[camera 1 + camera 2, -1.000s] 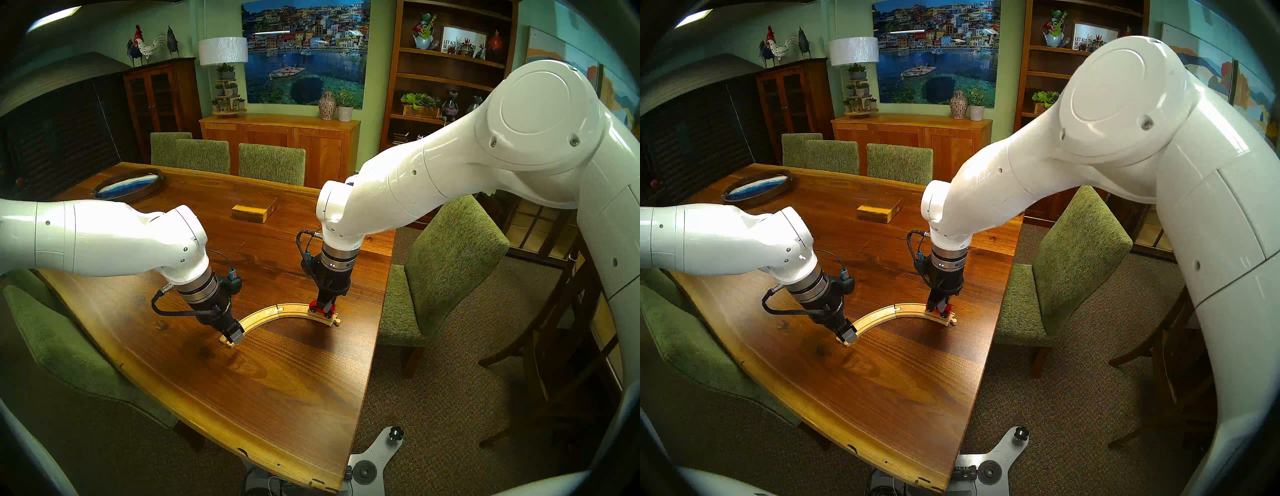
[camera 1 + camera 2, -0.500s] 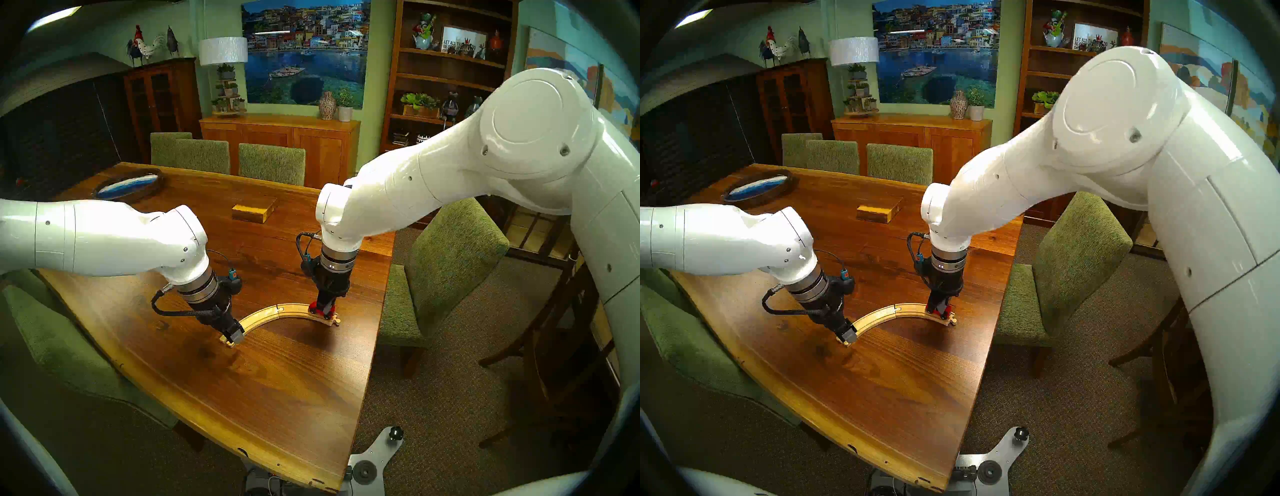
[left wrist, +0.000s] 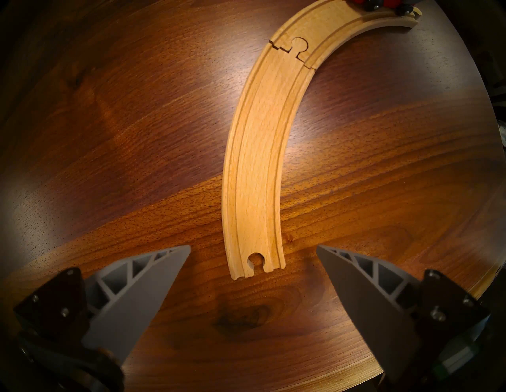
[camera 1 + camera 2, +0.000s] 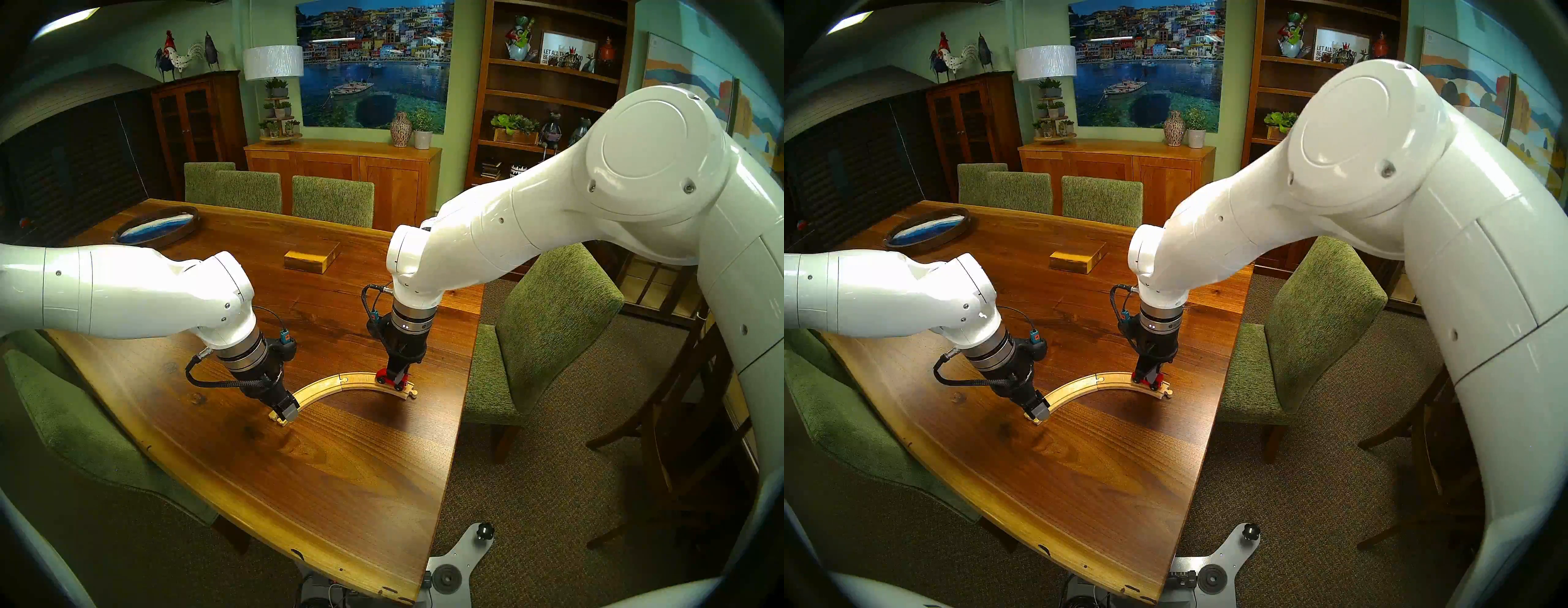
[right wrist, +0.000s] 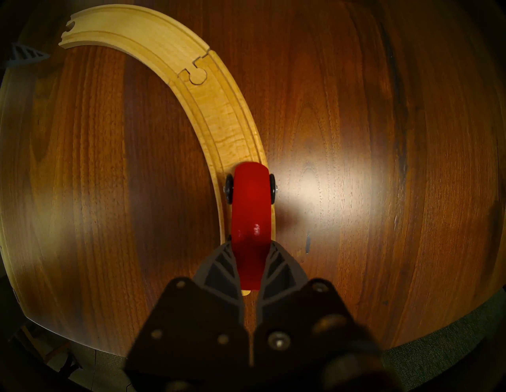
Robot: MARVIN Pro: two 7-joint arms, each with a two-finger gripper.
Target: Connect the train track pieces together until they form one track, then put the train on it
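Two curved pale track pieces lie joined as one track (image 4: pixel 339 382) (image 4: pixel 1089 382) on the wooden table (image 4: pixel 318 467); the peg-and-socket joint (image 3: pixel 297 48) (image 5: pixel 197 72) looks closed. The red train (image 4: pixel 392 377) (image 5: pixel 252 202) stands over the right piece near its peg end, wheels at the grooves, with my right gripper (image 5: pixel 251 243) (image 4: pixel 399 373) shut on its sides from above. Down at the track's left socket end, my left gripper (image 3: pixel 253 249) (image 4: pixel 286 409) is open. Its fingers (image 3: pixel 153 279) stand either side of that end and touch nothing.
A rectangular wooden block (image 4: pixel 312 259) lies farther back on the table, and an oval tray (image 4: pixel 157 227) sits at the far left corner. A green chair (image 4: pixel 551 322) stands by the table's right edge, close to the track's right end. More chairs line the far side.
My right gripper has nudged the train slightly left along the track, and the right elbow has dropped a little. The left arm and the track have not moved.
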